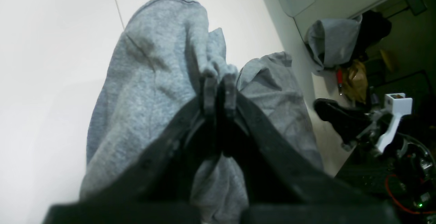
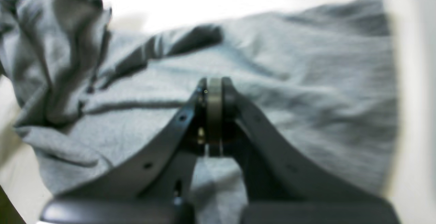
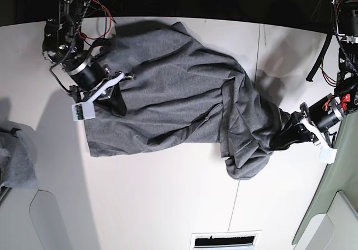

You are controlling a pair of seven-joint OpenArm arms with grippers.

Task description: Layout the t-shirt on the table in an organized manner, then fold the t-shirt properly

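Note:
The heather-grey t-shirt (image 3: 168, 104) lies across the white table (image 3: 168, 199), fairly flat on the left and bunched into folds on the right. My left gripper (image 3: 277, 141) is at that bunched right end. In the left wrist view the left gripper (image 1: 219, 81) is shut on a raised fold of the t-shirt (image 1: 146, 81). My right gripper (image 3: 116, 93) is at the shirt's left edge. In the blurred right wrist view the right gripper (image 2: 214, 84) is shut on the t-shirt (image 2: 306, 81).
A smaller grey cloth bundle (image 3: 14, 155) lies at the table's left edge. A pale grey-green panel (image 3: 330, 205) borders the right side. A thin dark seam (image 3: 258, 43) crosses the tabletop, and a slotted vent (image 3: 224, 240) sits at the near edge. Cables hang behind both arms.

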